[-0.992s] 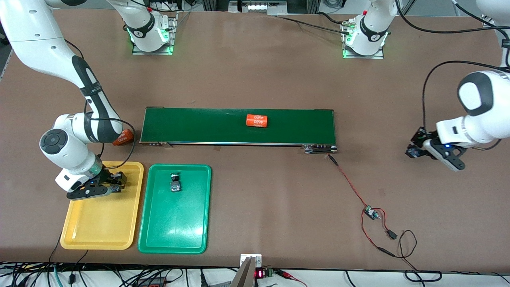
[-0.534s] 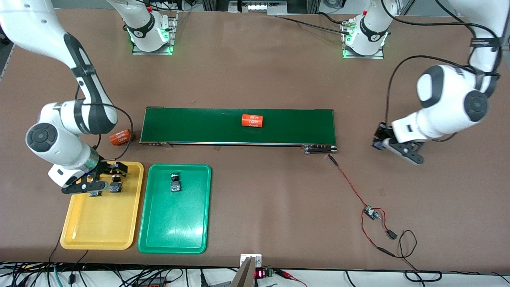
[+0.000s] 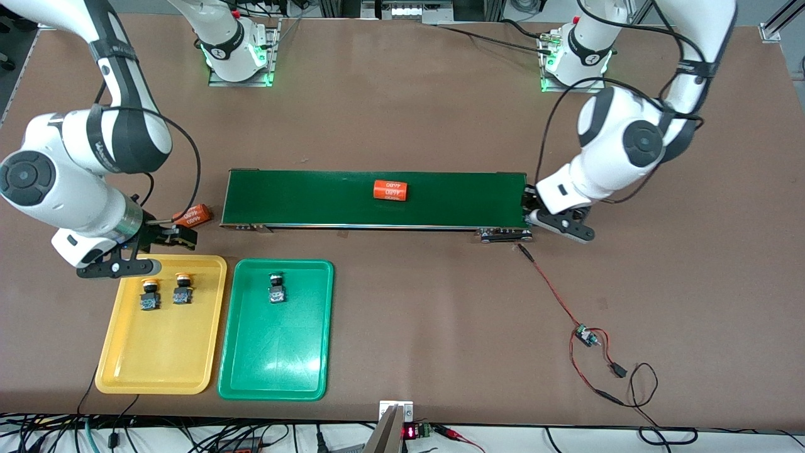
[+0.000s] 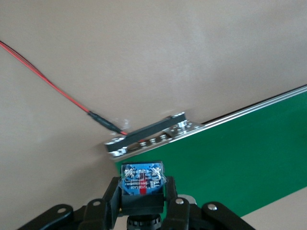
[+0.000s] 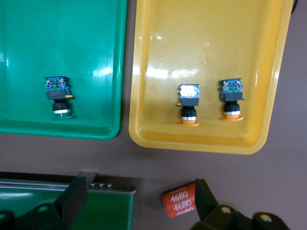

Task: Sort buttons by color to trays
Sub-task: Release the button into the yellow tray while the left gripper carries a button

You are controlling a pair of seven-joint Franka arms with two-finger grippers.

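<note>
Yellow plastic, shallow and round-cornered, the yellow tray (image 3: 126,371) lies at the right arm's end of the table and holds two yellow-orange capped push-button switches (image 3: 149,294) (image 3: 183,289) side by side but apart, near its edge closest to the belt. Both lie on their sides, caps toward the belt; placement agrees with the colour rule. Just beside it, the equal-sized green plastic tray (image 3: 277,371) holds one green-capped push-button switch (image 3: 276,289), also on its side.

The right gripper (image 3: 141,248) hovers over the bare table between the yellow tray's edge and an orange cylinder with white print (image 3: 192,217); its fingers stand wide and carry nothing.

The left gripper (image 4: 142,201) is over the end of the long dark-green conveyor belt (image 3: 314,198) at the left arm's end of the table. Its fingers are closed narrowly on a black-bodied push-button switch (image 4: 142,179), blue terminal face toward the wrist camera. The cap colour cannot be told; by count it is judged the second green one, destined for the green tray.

A second orange cylinder (image 3: 390,190) lies on the belt, outside the task. A red-and-black wire (image 3: 553,289) runs across the table.
</note>
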